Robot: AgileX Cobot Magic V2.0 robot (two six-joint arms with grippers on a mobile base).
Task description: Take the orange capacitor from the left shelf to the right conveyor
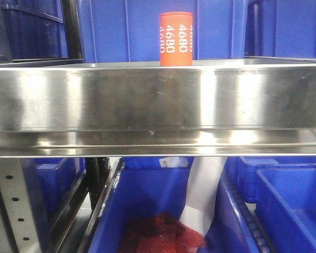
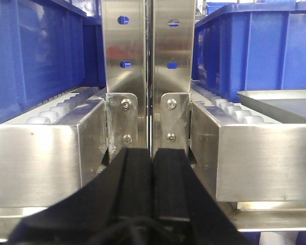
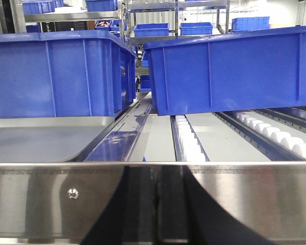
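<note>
Shelf (image 1: 147, 100): wide shiny steel front rim fills the front view. Big blue bins (image 1: 226, 26) sit behind it, contents hidden. A lower blue bin (image 1: 147, 200) holds red mesh (image 1: 163, 237) and a white sheet (image 1: 203, 190). A grey tray (image 3: 41, 138) on the shelf looks bare in the part shown; it lies to the left in the right wrist view and to the right in the left wrist view, so it lies between the two arms. Orange capacitor (image 1: 176, 39) stands upright on the shelf just behind the rim, a bit right of centre, long axis vertical, base hidden by the rim. It shows in neither wrist view, so it's likely up and inward from both arms and neither is clearly nearer. Left gripper (image 2: 153, 173) has its fingers pressed together on nothing, pointing at the steel uprights (image 2: 148, 66). Right gripper (image 3: 158, 204) is a dark blur against the rim, so cannot tell whether it's parted or closed. Conveyor lanes with white rollers in view in both wrist views. Pick not started: judging by this, a gripper must rise above the rim, spread, and take the capacitor from the side.
</note>
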